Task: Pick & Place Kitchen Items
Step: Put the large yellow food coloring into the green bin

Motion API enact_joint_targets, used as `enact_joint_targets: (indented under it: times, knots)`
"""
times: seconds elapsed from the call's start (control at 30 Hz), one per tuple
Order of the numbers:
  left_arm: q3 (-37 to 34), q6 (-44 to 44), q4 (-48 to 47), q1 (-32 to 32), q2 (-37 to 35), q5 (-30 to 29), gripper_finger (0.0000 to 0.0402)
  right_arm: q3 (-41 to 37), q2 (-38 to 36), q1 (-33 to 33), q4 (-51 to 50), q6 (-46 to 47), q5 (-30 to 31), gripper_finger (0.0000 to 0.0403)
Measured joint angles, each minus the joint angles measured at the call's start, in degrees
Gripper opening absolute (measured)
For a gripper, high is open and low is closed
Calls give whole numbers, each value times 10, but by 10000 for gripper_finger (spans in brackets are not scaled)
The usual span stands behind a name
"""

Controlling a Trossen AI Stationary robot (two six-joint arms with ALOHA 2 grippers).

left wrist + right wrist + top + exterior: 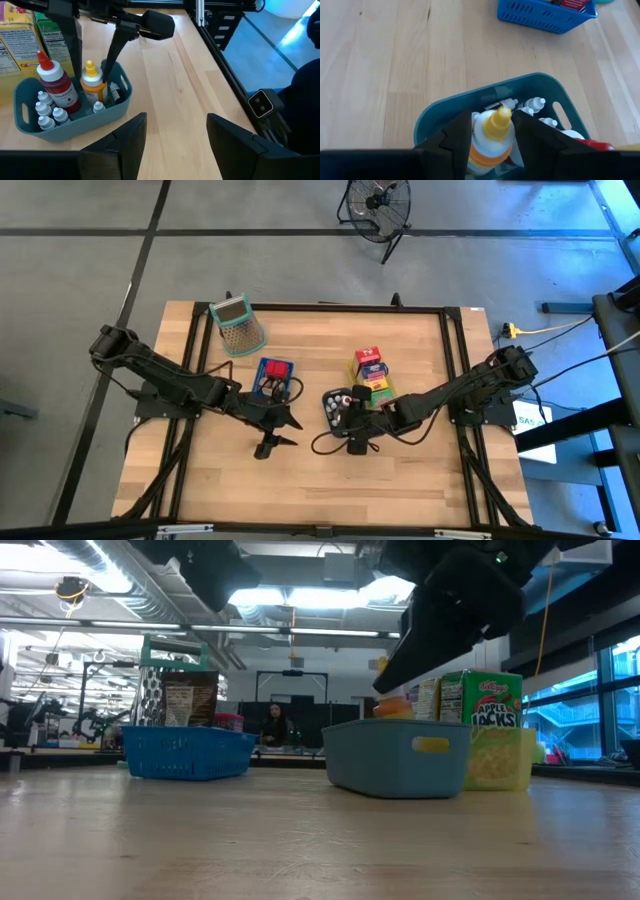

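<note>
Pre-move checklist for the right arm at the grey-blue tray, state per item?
1. Right gripper straddles the yellow-capped bottle: ok.
2. Fingers closed on the bottle: cannot tell.
3. Bottle upright inside the grey-blue tray: ok.
4. Neighbours clear: not ok, small white bottles and the red-capped bottle crowd it.
5. Left gripper open, empty, apart from the tray: ok.

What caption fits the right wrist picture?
Right hand straddles a yellow-capped bottle inside the grey-blue tray.
</note>
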Motion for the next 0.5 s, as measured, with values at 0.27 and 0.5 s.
enact_joint_targets:
  times: [0.27, 0.5]
  knots:
    - [0, 0, 21, 0, 0, 0, 202, 0, 0, 0, -5, -2, 0, 151]
    - [0, 0, 21, 0, 0, 0, 202, 0, -2, 1, -5, -10, -1, 152]
